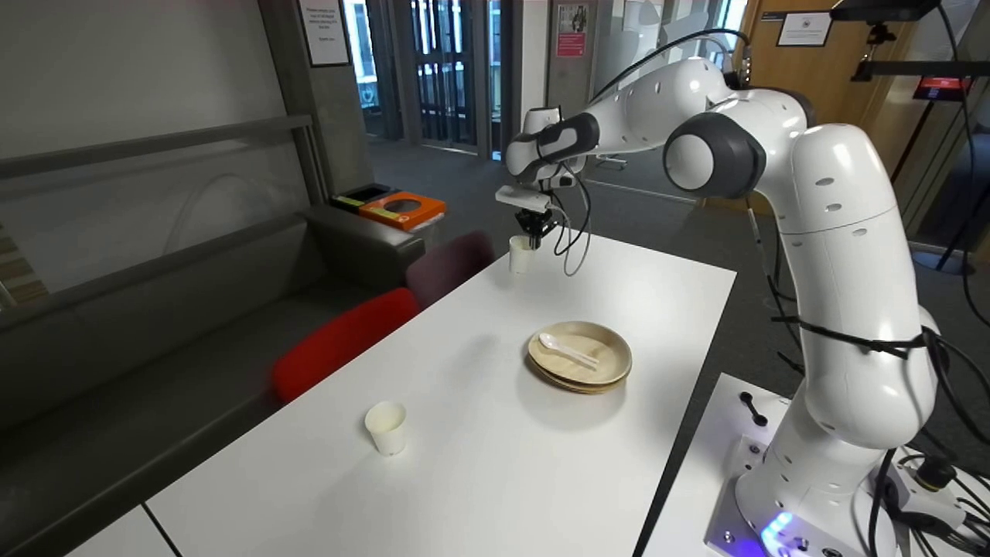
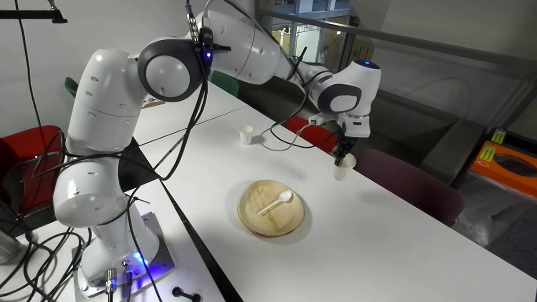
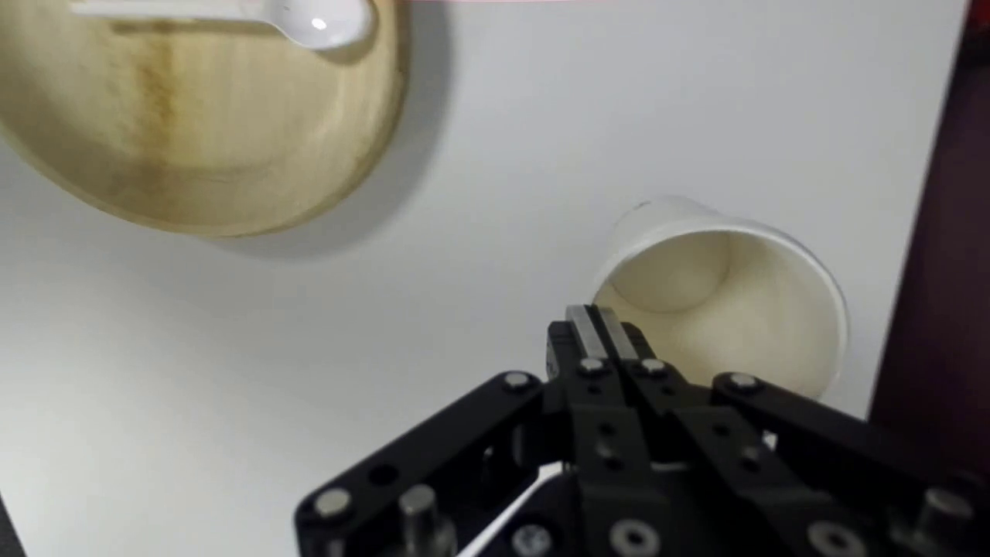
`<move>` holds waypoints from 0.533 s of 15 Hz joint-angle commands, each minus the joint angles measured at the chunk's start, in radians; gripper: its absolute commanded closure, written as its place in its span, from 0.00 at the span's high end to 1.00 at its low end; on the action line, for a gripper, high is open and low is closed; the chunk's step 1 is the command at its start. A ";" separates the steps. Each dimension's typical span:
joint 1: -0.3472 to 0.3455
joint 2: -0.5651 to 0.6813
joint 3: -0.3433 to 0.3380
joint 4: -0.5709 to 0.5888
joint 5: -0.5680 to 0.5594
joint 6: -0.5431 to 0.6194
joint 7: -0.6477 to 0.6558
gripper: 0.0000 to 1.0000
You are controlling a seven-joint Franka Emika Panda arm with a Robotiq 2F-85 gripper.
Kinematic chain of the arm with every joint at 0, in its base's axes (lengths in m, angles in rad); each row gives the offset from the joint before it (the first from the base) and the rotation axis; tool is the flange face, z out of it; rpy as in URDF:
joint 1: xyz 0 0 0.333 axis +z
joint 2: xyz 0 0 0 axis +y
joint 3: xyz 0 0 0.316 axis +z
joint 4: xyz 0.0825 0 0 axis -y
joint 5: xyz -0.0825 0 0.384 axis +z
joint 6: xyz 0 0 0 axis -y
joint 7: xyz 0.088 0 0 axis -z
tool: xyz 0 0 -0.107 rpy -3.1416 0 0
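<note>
My gripper (image 3: 594, 311) has its fingers closed together on the near wall of a white paper cup (image 3: 742, 309), one finger inside the rim and one outside. In both exterior views the gripper (image 1: 534, 240) (image 2: 339, 159) points down at the rim of this upright cup (image 1: 520, 257) (image 2: 345, 171), close to the table's edge. I cannot tell whether the cup's base touches the table. A stack of round tan plates (image 1: 615, 352) (image 2: 251, 209) (image 3: 271, 170) bears a white spoon (image 1: 551, 342) (image 2: 275, 203) (image 3: 321, 19). A second white cup (image 1: 387, 428) (image 2: 246, 135) stands upright farther along.
The white table (image 1: 479, 480) has a red chair (image 1: 348, 340) and a dark purple chair (image 2: 411, 184) against its edge. A grey sofa (image 1: 193, 309) and an orange-topped bin (image 1: 402, 209) stand beyond. Cables (image 2: 289, 144) hang in loops from the arm near the wrist.
</note>
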 commanded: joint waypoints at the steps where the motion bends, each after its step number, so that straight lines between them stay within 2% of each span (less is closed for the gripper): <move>1: 0.054 -0.109 -0.017 -0.185 -0.078 0.186 0.078 0.00; 2: 0.000 -0.118 0.043 -0.140 -0.015 -0.060 -0.059 0.00; 3: 0.052 -0.141 0.002 -0.226 -0.068 0.150 0.068 0.00; 4: 0.058 -0.152 0.000 -0.243 -0.082 0.181 0.078 0.00; 5: 0.007 -0.160 0.056 -0.207 -0.005 -0.018 -0.049 0.00; 6: 0.047 -0.171 0.019 -0.261 -0.064 0.121 0.045 0.00; 7: 0.029 -0.175 0.038 -0.247 -0.044 0.026 -0.010 0.00; 8: 0.033 -0.181 0.032 -0.263 -0.045 0.054 0.018 0.00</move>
